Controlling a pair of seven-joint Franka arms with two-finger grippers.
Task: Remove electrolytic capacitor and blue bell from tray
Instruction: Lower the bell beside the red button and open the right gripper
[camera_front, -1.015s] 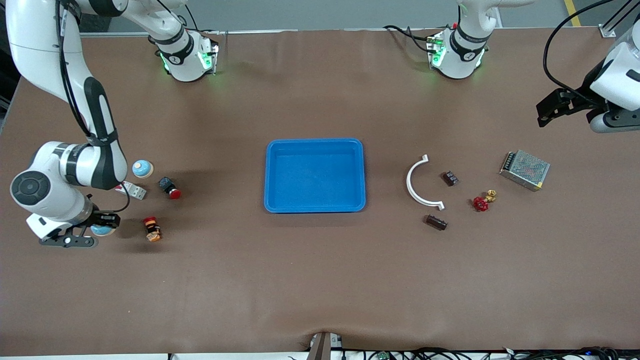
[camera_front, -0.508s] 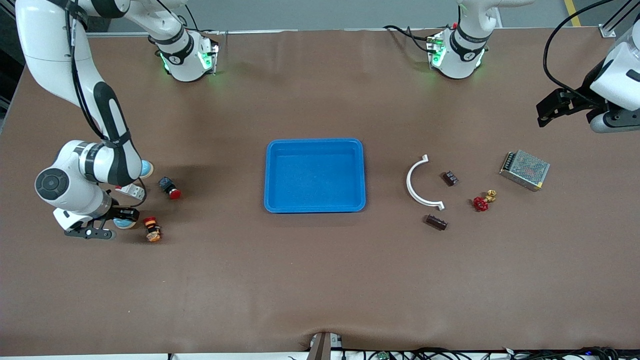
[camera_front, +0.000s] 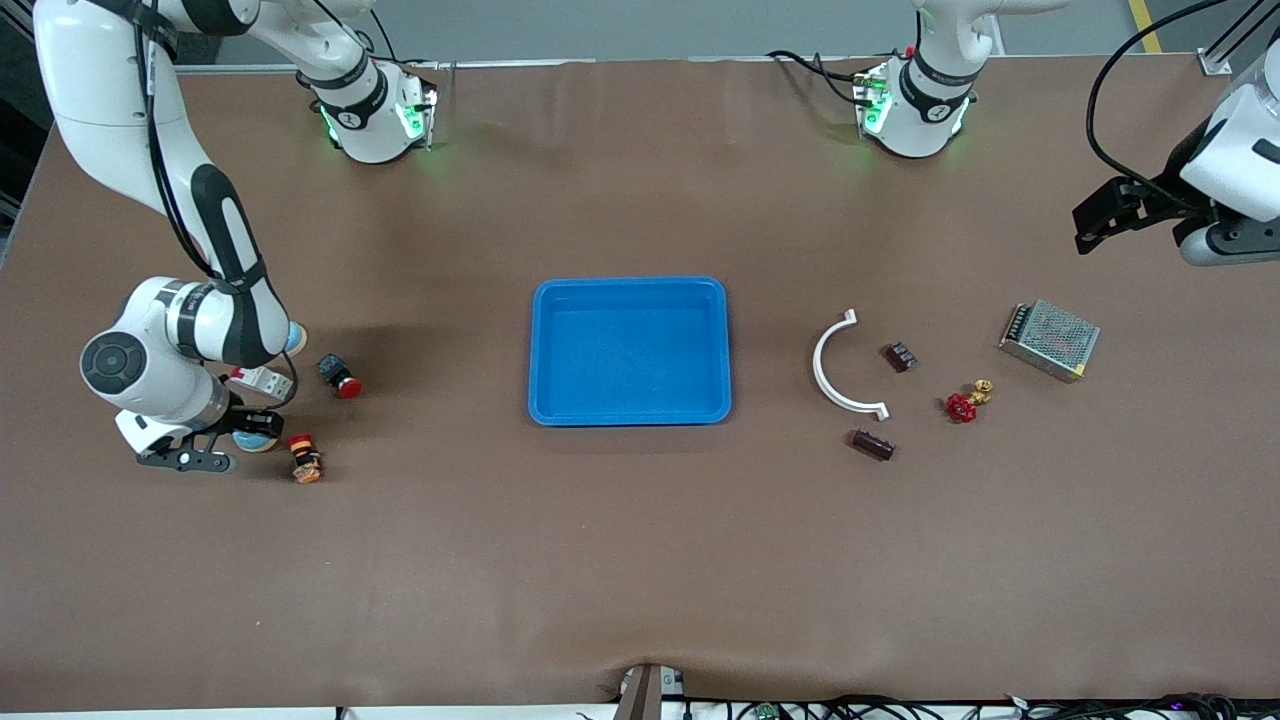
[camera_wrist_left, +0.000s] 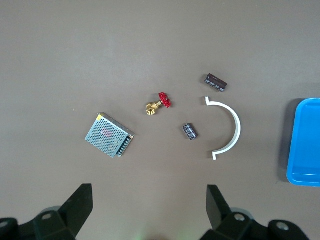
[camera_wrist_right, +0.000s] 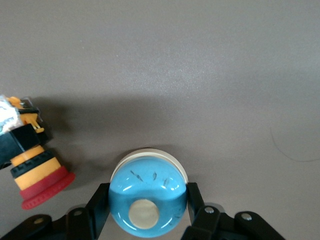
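Front view: the blue tray (camera_front: 630, 350) sits mid-desk with nothing in it, so both parts appear to be out already. At the right arm's end of the desk, the right gripper (camera_front: 235, 440) hangs low with its jaws clamped on the blue bell (camera_front: 255, 438), just beside a red-and-orange push button (camera_front: 303, 457), probably to set it down clear of the tray. The left gripper (camera_front: 1105, 215) waits high over the left arm's end, above a metal mesh box (camera_front: 1049, 340).

Left wrist view: its jaws stand wide apart, holding nothing. Two dark cylinders lie below; which one is the capacitor cannot be told.

Right wrist view: the bell is a glossy sky-blue dome with a cream knob and cream base.
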